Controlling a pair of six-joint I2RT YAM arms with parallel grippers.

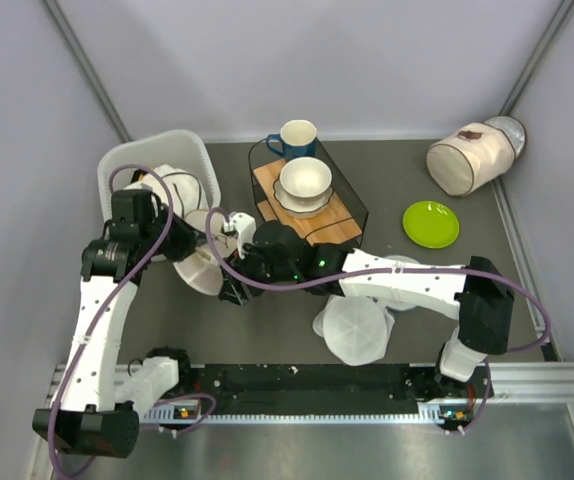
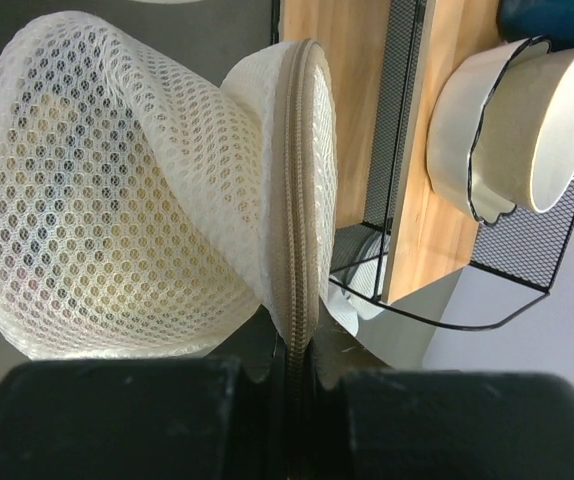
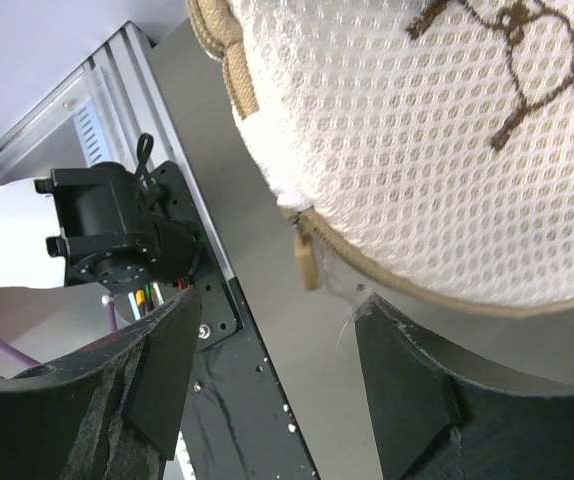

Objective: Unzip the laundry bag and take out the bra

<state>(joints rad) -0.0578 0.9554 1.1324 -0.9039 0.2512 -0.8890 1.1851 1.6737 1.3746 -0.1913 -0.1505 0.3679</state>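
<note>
The laundry bag (image 2: 117,200), a cream mesh pouch, hangs just above the table between the two arms (image 1: 200,272). My left gripper (image 2: 302,372) is shut on its beige zip rim (image 2: 302,180), which runs straight up from the jaws. In the right wrist view the bag's face (image 3: 417,150) carries a dark eyeglasses-like mark (image 3: 512,50). A small beige zip pull (image 3: 307,262) hangs from the rim. My right gripper (image 3: 282,370) stands open just below that pull, without touching it. The bra is hidden.
A white basket (image 1: 142,165) stands at the back left. A black wire rack (image 1: 352,195) holds a wooden board, a white bowl (image 1: 305,180) and a blue mug (image 1: 295,138). Further right are a green plate (image 1: 431,224) and a white cylinder bag (image 1: 467,158). White round discs (image 1: 354,332) lie near the front.
</note>
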